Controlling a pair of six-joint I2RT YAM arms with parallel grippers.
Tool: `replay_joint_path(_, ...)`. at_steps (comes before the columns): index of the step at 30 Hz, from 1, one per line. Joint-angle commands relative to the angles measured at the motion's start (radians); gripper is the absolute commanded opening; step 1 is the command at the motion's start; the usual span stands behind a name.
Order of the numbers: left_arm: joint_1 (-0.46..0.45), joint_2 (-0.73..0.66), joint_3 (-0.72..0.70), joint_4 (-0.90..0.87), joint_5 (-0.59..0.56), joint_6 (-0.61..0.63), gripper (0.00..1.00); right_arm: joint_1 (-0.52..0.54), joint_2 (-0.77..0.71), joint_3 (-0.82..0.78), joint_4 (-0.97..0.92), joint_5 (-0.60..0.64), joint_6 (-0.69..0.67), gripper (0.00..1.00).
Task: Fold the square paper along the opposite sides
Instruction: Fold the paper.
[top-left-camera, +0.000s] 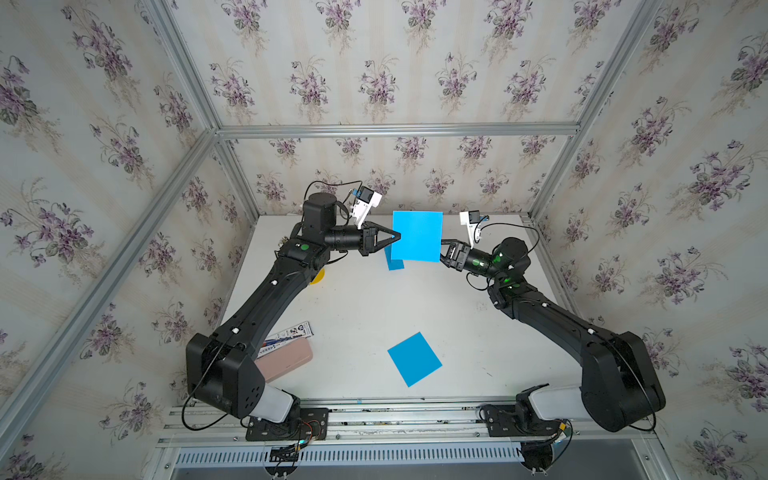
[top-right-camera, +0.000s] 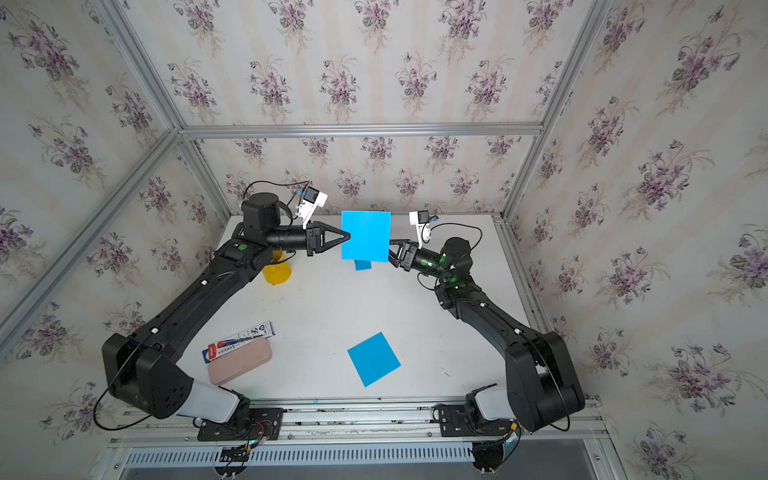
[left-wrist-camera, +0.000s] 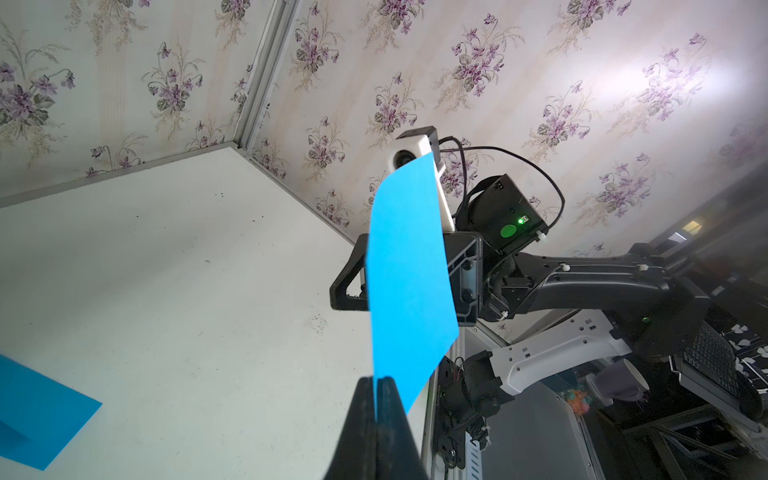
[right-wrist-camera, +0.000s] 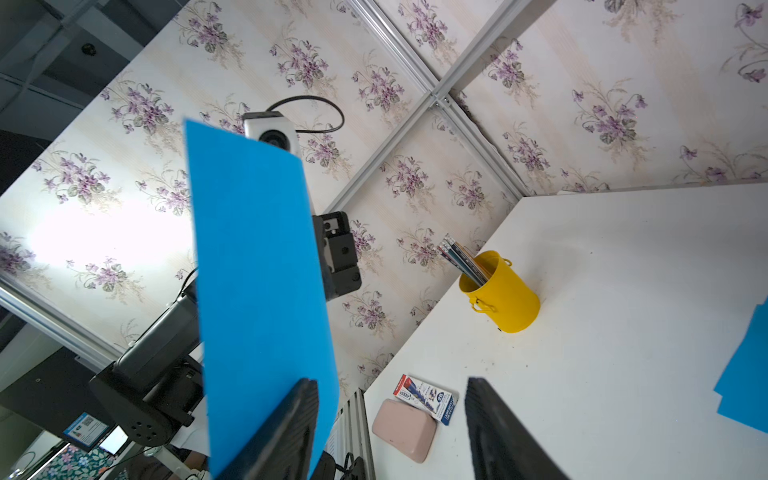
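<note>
Inside flowered-wallpaper walls (top-left-camera: 374, 62), above the far part of the white desk (top-left-camera: 353, 299), the square paper (top-left-camera: 417, 236) is held clear in the air. Its left edge is pinched by the pressed-together jaws of the left gripper (top-left-camera: 398, 237). At its right edge the right gripper (top-left-camera: 444, 250) is placed with jaws spread (nothing clamped); that edge is judged to lie against one jaw, not between both.
</note>
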Motion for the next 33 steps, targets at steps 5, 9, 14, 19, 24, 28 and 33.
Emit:
replay_joint_path(5,0.001,-0.005,-0.002,-0.011,-0.007,0.015,0.0,-0.001,0.017,-0.02,0.23,-0.043,0.13,0.66)
replay_joint_path(9,0.001,-0.016,-0.009,-0.038,-0.016,0.034,0.0,0.0,0.029,-0.018,0.281,-0.049,0.166,0.68)
replay_joint_path(14,0.0,-0.018,-0.015,-0.041,-0.012,0.032,0.0,0.017,0.029,-0.009,0.286,-0.038,0.164,0.7)
replay_joint_path(19,0.0,-0.019,-0.02,-0.037,-0.005,0.028,0.0,0.047,0.054,0.025,0.278,-0.039,0.159,0.71)
replay_joint_path(24,-0.003,-0.028,-0.029,-0.03,0.014,0.025,0.0,0.084,0.084,0.073,0.239,-0.038,0.125,0.71)
replay_joint_path(28,-0.005,-0.037,-0.042,-0.013,0.039,0.017,0.0,0.103,0.115,0.11,0.222,-0.042,0.117,0.68)
replay_joint_path(33,-0.008,-0.048,-0.046,-0.007,0.06,0.018,0.0,0.124,0.143,0.147,0.221,-0.064,0.119,0.62)
